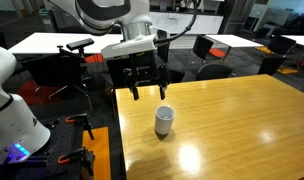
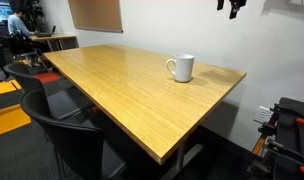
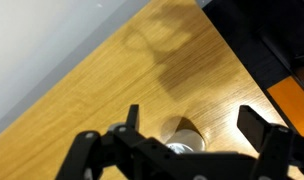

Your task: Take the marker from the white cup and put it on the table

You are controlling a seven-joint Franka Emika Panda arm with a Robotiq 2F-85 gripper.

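Note:
The white cup [image 1: 164,120] stands upright on the honey-coloured wooden table [image 1: 232,120], near the robot's end of it. In an exterior view it [image 2: 181,67] shows a handle on its side. The marker does not show clearly in any view; the cup's inside is too small in view, so I cannot tell if it is in there. My gripper [image 1: 147,88] hangs open and empty well above the cup, a little nearer the robot's end. It sits at the top edge of an exterior view [image 2: 235,8]. In the wrist view the open fingers [image 3: 192,125] frame the cup [image 3: 184,140] far below.
Black office chairs [image 2: 62,125] stand along the table's near side. More chairs [image 1: 207,50] and white-topped tables [image 1: 52,42] stand behind. A white robot base [image 1: 12,110] and a tripod [image 1: 80,60] stand beside the table edge. A plain wall [image 2: 192,30] runs behind the table.

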